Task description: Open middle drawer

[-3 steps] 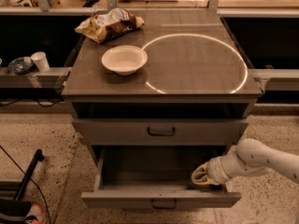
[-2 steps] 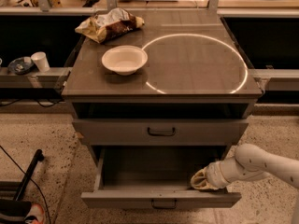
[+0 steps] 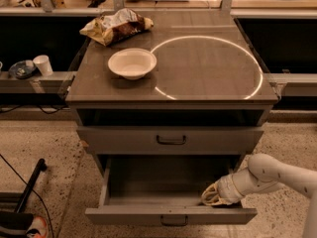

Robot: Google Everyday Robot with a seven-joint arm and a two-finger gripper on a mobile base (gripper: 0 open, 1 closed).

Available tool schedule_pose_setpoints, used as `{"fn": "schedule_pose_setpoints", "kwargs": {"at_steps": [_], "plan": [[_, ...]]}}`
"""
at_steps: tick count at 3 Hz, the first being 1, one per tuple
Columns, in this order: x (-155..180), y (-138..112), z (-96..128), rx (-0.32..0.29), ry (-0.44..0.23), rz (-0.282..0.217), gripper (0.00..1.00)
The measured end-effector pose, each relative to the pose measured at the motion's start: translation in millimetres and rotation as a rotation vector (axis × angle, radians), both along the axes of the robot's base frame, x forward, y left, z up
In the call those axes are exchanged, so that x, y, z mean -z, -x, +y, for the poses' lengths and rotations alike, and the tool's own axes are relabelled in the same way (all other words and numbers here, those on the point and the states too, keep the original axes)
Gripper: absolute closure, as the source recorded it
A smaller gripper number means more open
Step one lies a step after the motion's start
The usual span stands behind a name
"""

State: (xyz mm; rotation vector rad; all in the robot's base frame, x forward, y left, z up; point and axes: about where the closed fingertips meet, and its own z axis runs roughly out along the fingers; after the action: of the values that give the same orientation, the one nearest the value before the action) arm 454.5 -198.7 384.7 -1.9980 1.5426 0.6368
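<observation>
On countertop (image 3: 213,78): bowl (image 3: 132,63), bag (image 3: 117,26) | gripper (image 3: 216,195) inside middle drawer (image 3: 129,215)

Single camera view, set high in front of the grey metal cabinet (image 3: 208,68) and facing it squarely, pitched steeply downward. The camera stands near, so the cabinet fills the middle of the frame. Its flat top, bearing the round white bowl (image 3: 132,62), is seen from above, and the open grey middle drawer (image 3: 163,192) at the lower edge is looked into obliquely. The cream-coloured gripper (image 3: 214,196) shows at lower right, inside the drawer's right front corner. Speckled stone floor (image 3: 49,148) flanks both sides.
</observation>
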Motion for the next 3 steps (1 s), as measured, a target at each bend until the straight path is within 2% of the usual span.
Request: {"fn": "schedule_pose_setpoints", "kwargs": {"at_steps": [1,2,3], "plan": [[-2,16,0,-0.046,0.008,0.032,1.00],[8,39,-1,-0.070,0.048,0.095,1.00],[20,67,-9,-0.070,0.055,0.152,1.00]]}}
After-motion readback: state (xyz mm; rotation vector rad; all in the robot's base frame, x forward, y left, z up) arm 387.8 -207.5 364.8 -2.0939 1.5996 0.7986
